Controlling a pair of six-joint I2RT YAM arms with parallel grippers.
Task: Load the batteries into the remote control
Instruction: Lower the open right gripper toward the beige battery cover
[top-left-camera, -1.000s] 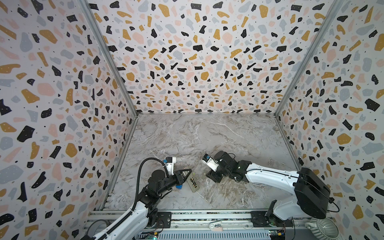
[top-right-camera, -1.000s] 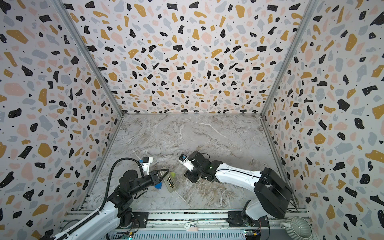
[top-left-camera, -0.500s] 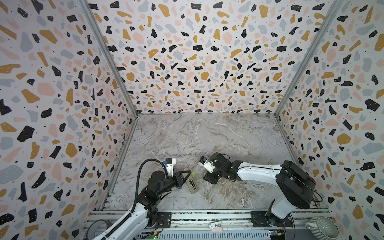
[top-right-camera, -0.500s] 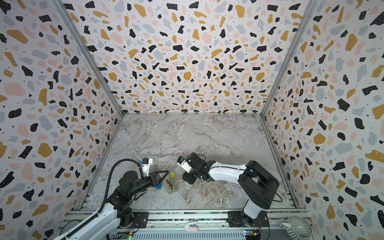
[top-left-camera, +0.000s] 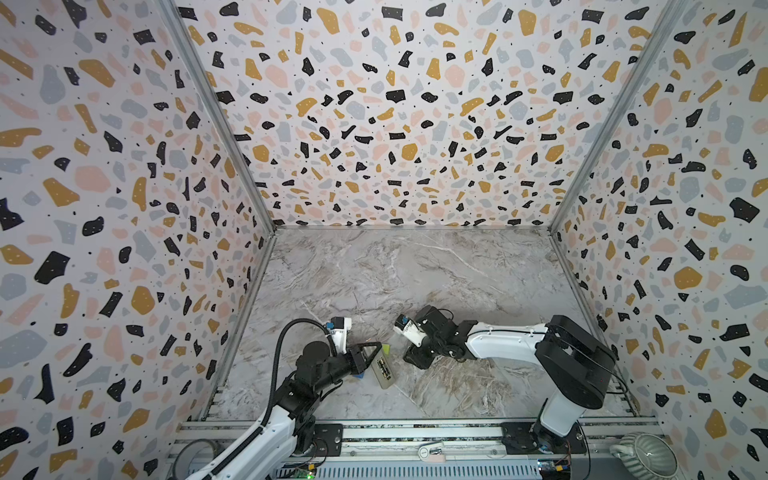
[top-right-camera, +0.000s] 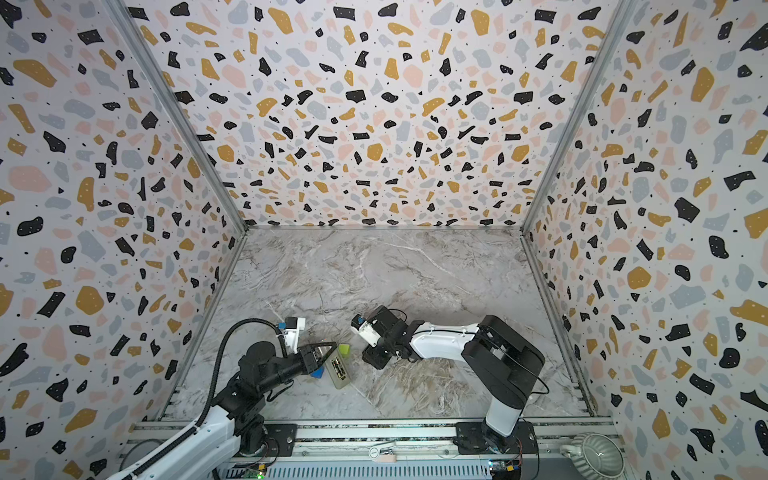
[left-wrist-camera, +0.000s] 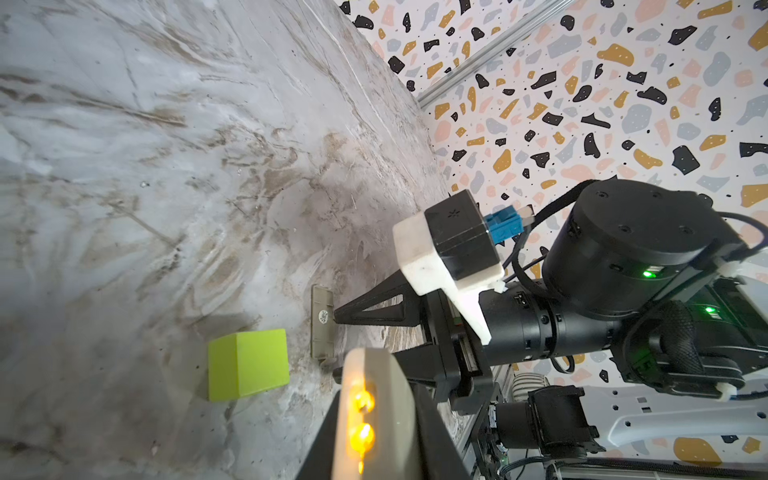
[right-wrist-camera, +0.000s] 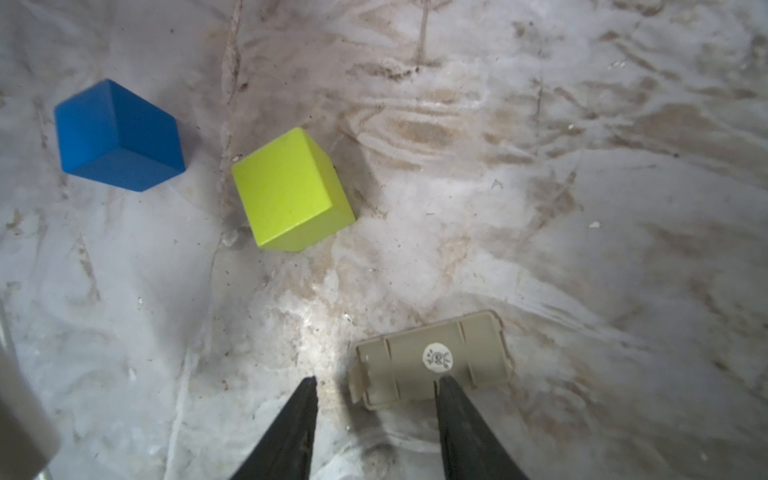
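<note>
Now the right arm has folded in and swung the right gripper (right-wrist-camera: 376, 380) leftward and down over the loose battery cover (right-wrist-camera: 432, 361). The cover lies flat on the table (right-wrist-camera: 582, 208), near the green cube (right-wrist-camera: 291, 187) and well apart from the blue cube (right-wrist-camera: 118, 135). The fingers (right-wrist-camera: 457, 419) have narrowed a little yet stand apart, one tip over the cover's near edge, grasping nothing. That suggests loading is done and fitting the cover is the step in hand. The left gripper (top-left-camera: 373, 352) has not shifted; it is clenched on the remote control (top-left-camera: 383, 370), held back-up near the table's front left. The remote's open recess carries the batteries (top-right-camera: 339, 368), two side by side, with gold ends glinting in the left wrist view; nothing covers them yet.
</note>
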